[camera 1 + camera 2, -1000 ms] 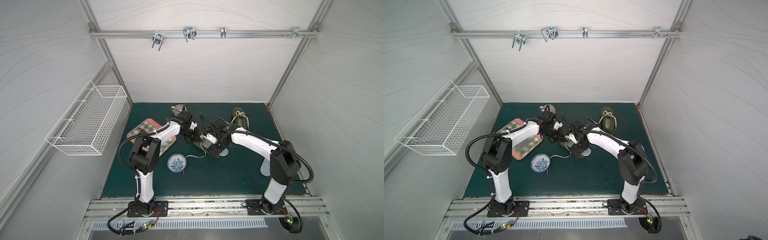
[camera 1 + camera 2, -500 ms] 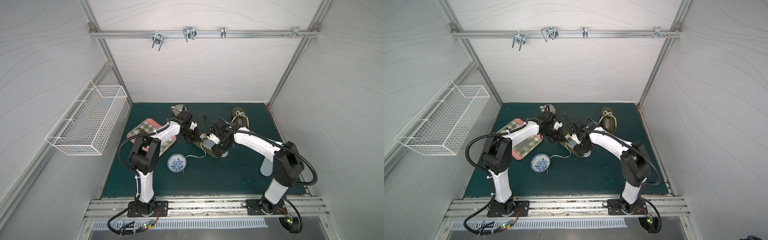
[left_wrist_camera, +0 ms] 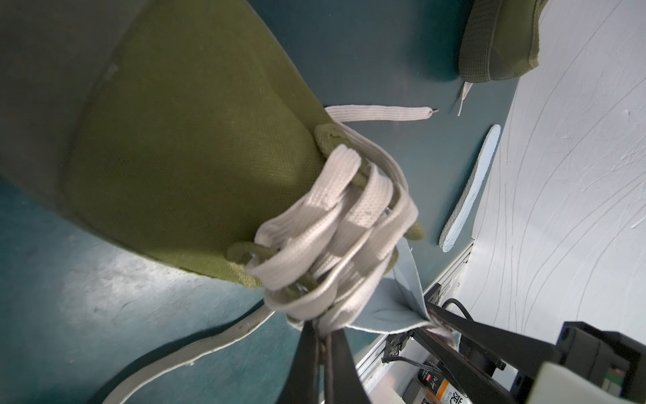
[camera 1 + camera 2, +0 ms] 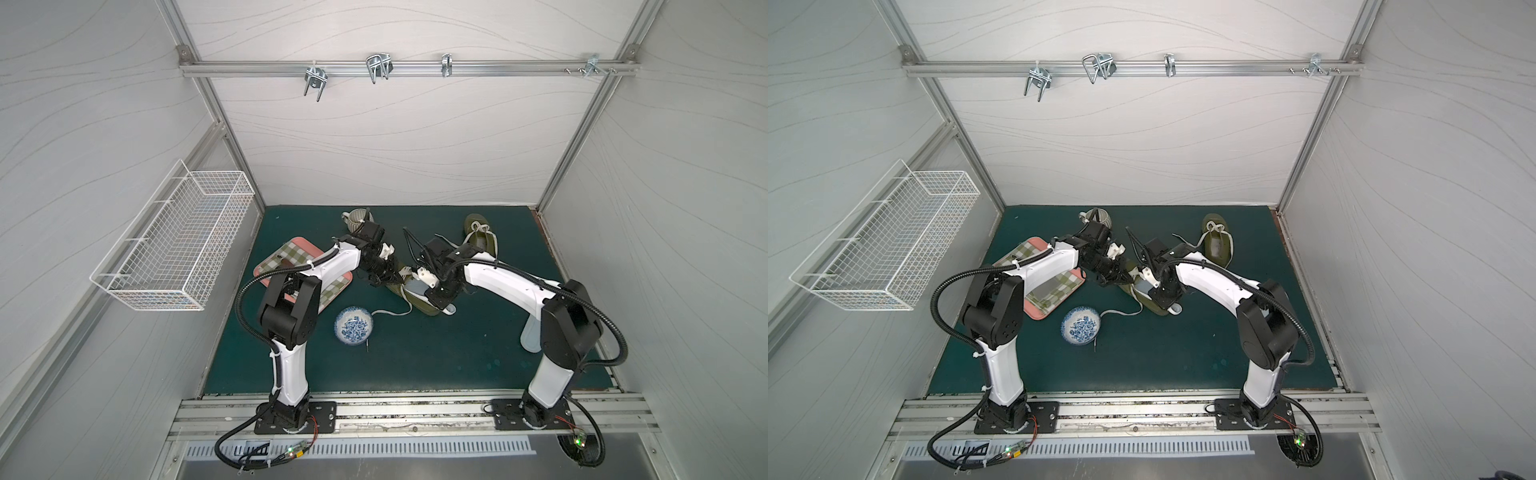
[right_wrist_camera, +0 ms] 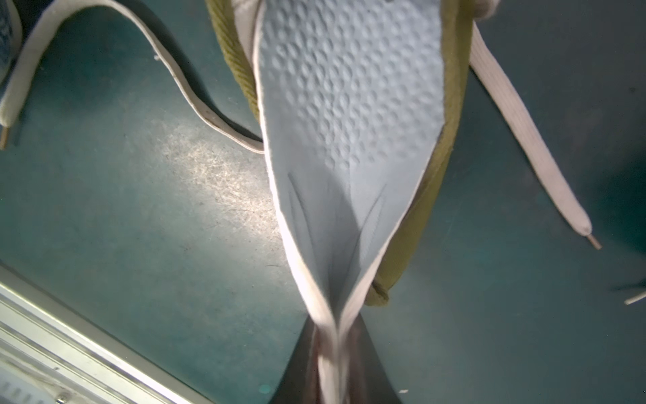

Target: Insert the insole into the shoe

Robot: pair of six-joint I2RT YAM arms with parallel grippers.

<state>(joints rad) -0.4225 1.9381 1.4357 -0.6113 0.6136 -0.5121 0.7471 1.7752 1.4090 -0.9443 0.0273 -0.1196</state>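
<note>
Top view: we see the shoe (image 4: 424,305) mid-surface (image 4: 415,365) between both arms, with the insole (image 4: 413,286) partly inside it. Left wrist: left fingers (image 3: 307,363) pressed together on the laces (image 3: 332,217). Right wrist: right fingers (image 5: 367,370) pinching the insole's folded end, the rest running into the shoe.

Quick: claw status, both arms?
Left claw: closed, pinching the laces.
Right claw: closed, pinching the end of the insole.
</note>
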